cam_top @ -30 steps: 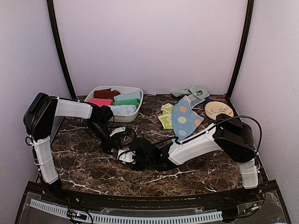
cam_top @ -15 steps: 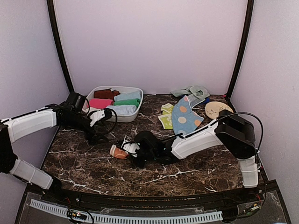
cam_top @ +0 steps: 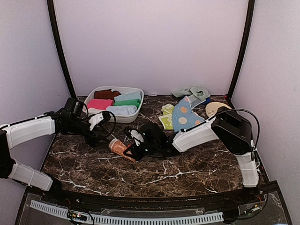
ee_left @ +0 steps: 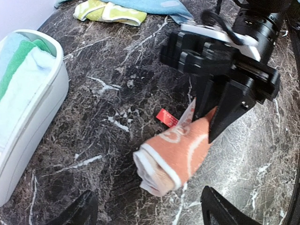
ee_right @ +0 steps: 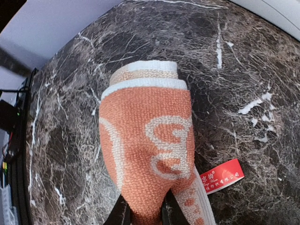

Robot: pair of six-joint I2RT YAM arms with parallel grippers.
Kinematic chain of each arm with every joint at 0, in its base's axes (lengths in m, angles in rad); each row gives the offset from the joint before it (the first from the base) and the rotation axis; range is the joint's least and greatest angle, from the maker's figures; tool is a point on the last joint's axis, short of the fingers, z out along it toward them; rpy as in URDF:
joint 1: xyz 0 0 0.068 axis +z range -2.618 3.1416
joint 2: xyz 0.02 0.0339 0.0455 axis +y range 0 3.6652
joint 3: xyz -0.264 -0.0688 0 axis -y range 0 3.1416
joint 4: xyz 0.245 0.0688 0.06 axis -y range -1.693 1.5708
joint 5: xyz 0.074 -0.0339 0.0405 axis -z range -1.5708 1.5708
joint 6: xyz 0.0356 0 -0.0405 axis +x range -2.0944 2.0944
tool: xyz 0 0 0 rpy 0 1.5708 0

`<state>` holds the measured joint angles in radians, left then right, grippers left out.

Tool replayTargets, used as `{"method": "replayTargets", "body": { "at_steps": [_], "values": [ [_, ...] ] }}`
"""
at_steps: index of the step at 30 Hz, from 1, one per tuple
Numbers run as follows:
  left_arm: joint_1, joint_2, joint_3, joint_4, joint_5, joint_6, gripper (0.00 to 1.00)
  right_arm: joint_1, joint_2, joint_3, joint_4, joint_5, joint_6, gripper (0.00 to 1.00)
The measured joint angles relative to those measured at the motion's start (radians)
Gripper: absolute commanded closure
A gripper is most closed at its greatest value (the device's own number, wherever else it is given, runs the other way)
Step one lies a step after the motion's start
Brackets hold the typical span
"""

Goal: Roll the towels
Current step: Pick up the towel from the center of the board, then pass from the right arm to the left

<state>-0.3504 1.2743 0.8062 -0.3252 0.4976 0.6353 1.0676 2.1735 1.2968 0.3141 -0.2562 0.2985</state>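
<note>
The right gripper (ee_left: 213,115) is clamped on one end of a rolled peach-orange towel (ee_right: 145,126), which sits on the near-left part of the marble tabletop (cam_top: 187,168), between the two arms. The grip at the end is probably meant to keep the layers wound; pinching a soft roll there stops it springing open while leaving most of its length free. The roll slopes down and away from the jaws toward the table; whether its far end touches the surface cannot be told.

The left gripper (ee_left: 147,206) hangs just beside the free end with its fingers spread wide and nothing between them, likely placed to receive or steady the roll.

The cloth is looped terry, thick and matte, with cream cartoon line-work woven in and a white bound hem that shows as a spiral at the open end. A small red label (ee_right: 220,177) sticks out near the pinched end. The roll is a stubby cylinder, fatter at the free end and squeezed narrow at the jaws.

A white oval plastic tub (cam_top: 136,91) at the back left holds other rolled towels lying side by side: pink, green, pale blue, dark red. At the back right a light-blue spotted towel (cam_top: 185,117), a yellow-green towel (cam_top: 166,117) and a mint towel (cam_top: 192,90) lie loose and unrolled beside a beige disc (cam_top: 215,108), so work remains.
</note>
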Motion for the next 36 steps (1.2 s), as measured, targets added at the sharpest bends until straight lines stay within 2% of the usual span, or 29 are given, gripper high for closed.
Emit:
{"method": "replayTargets", "body": {
  "at_steps": [7,12,18,20,21,23,28,30,32,36],
  "values": [
    [-0.001,-0.02,-0.04,-0.024,0.116,-0.087,0.26,-0.013,0.01,0.024,0.013,0.038,0.279,1.0],
    [-0.014,0.057,-0.042,0.012,0.192,-0.182,0.28,-0.015,0.011,0.107,-0.095,0.095,0.359,1.0],
    [-0.012,0.251,0.055,0.039,0.283,-0.335,0.21,-0.015,0.011,0.174,-0.183,0.175,0.406,1.0],
    [-0.003,0.272,0.078,0.055,0.313,-0.393,0.15,-0.015,0.009,0.177,-0.192,0.204,0.417,1.0],
    [0.008,0.275,0.085,0.074,0.333,-0.435,0.05,-0.015,0.007,0.177,-0.196,0.217,0.423,1.0],
    [0.035,0.276,0.093,0.12,0.37,-0.511,0.01,-0.015,0.001,0.177,-0.201,0.242,0.431,1.0],
    [0.096,0.283,0.108,0.232,0.483,-0.729,0.03,-0.009,-0.023,0.179,-0.201,0.312,0.437,1.0],
    [0.098,0.29,0.109,0.273,0.524,-0.805,0.11,-0.007,-0.032,0.179,-0.195,0.345,0.437,1.0],
    [0.098,0.289,0.105,0.303,0.557,-0.864,0.16,-0.006,-0.047,0.179,-0.187,0.386,0.437,1.0],
    [0.097,0.289,0.102,0.338,0.598,-0.937,0.16,-0.004,-0.071,0.18,-0.169,0.456,0.435,1.0]
  ]
}}
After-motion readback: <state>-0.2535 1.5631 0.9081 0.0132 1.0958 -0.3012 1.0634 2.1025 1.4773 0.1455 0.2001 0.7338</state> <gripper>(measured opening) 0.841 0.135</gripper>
